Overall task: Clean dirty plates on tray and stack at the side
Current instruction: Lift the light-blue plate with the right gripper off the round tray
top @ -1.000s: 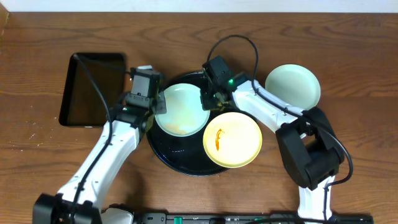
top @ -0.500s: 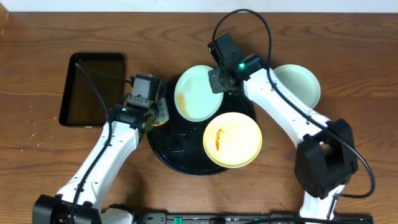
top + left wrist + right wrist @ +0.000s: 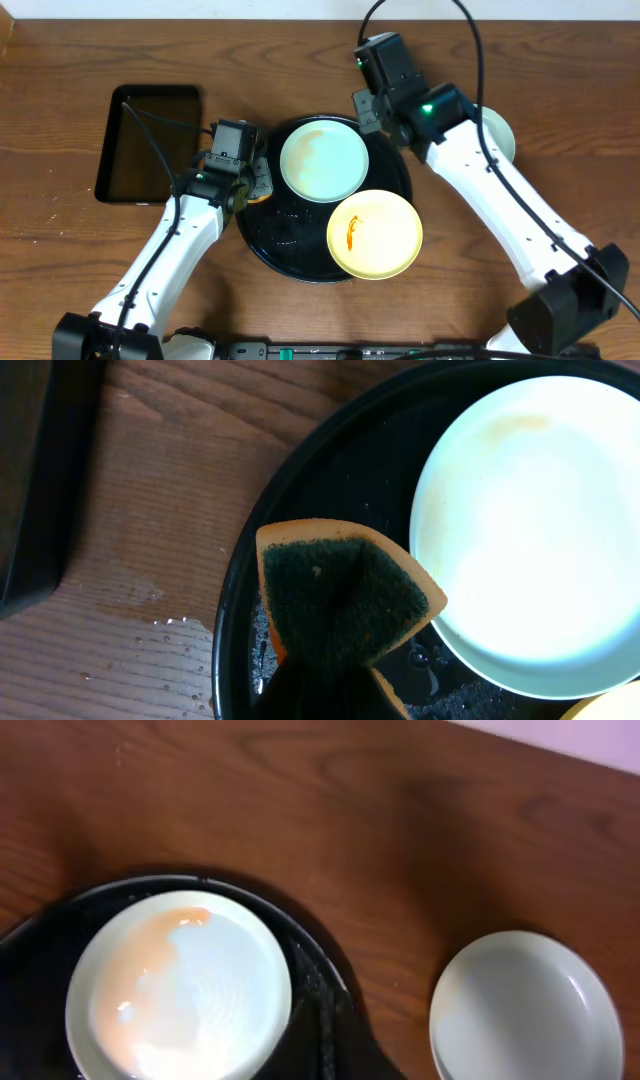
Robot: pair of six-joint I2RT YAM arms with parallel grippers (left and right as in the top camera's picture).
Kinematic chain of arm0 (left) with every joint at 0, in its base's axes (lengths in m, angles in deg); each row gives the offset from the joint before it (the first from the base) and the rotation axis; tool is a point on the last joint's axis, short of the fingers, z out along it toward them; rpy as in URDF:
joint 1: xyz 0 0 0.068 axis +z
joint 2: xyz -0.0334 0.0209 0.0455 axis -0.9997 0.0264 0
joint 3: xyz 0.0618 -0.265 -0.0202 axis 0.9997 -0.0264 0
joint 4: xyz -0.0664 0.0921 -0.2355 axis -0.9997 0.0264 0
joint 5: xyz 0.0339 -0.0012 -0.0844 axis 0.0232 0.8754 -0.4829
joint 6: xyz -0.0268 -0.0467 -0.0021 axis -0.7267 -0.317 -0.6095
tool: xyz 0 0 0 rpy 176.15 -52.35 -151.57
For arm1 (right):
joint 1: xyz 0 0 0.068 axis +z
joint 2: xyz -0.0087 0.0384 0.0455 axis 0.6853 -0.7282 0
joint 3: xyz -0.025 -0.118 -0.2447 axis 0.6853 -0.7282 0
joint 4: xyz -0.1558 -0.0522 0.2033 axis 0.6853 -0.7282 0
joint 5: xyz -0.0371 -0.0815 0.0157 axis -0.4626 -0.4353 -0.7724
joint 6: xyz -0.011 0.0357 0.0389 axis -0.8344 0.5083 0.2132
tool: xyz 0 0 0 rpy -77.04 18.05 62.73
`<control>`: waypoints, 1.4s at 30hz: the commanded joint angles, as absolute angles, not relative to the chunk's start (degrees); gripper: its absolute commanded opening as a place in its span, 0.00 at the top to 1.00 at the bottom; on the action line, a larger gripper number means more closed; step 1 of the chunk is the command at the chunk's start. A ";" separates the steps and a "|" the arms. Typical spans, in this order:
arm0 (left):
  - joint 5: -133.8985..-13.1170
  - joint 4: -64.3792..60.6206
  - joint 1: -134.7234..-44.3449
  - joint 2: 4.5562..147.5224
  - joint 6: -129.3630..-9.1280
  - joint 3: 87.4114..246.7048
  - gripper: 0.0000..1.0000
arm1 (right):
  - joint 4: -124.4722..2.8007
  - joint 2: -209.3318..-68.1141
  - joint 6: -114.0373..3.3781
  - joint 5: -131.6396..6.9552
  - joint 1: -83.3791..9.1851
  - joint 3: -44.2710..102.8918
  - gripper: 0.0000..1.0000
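The round black tray (image 3: 262, 236) lies mid-table. On it sits a mint-blue plate (image 3: 323, 160) (image 3: 530, 530) (image 3: 180, 985) with a faint orange smear along its far edge. A yellow plate (image 3: 374, 235) with an orange streak rests over the tray's near right rim. A second mint plate (image 3: 520, 1010) (image 3: 503, 133) stands on the wood at the right, mostly hidden by my right arm in the overhead view. My left gripper (image 3: 255, 180) (image 3: 330, 685) is shut on an orange sponge (image 3: 345, 595) with its dark green scouring face up, over the tray's left edge beside the mint plate. My right gripper (image 3: 366, 108) (image 3: 320, 1040) is raised behind the tray, fingers together and holding nothing.
A rectangular black tray (image 3: 150, 140) lies at the far left. Water drops (image 3: 150, 615) wet the wood next to the round tray's rim. Both arms reach in from the near edge, the right one crossing over the table's right side.
My right gripper turned the mint plate and shifted it right on the tray, let go, then rose and pulled back toward the far right. The left gripper moved slightly toward the near edge, off the plate.
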State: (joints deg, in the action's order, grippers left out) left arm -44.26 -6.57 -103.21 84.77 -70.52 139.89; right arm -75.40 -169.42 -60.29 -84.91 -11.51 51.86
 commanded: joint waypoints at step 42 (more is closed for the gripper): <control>-44.46 -6.98 -103.03 84.88 -70.90 139.37 0.92 | -75.12 -200.06 -57.25 -64.54 -13.85 52.01 0.78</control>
